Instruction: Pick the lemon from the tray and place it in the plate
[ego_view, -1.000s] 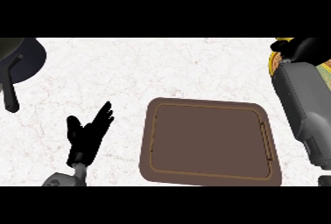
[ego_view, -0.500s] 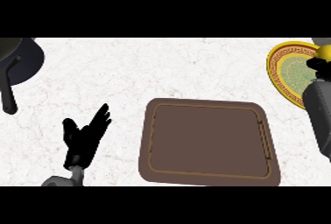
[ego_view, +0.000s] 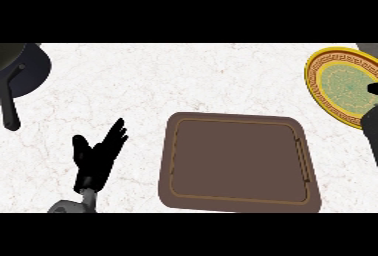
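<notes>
Lemon shows nowhere, neither on tray nor plate, perhaps hidden by the right hand at the edge, grip untellable; likely light, firm, waxy, best cupped round its middle; left hand rests spread.

No words, numbers, labels or brand marks can be read anywhere. The plate bears only an ornamental key-pattern band round its yellow rim and a green figured centre, not lettering.
</notes>
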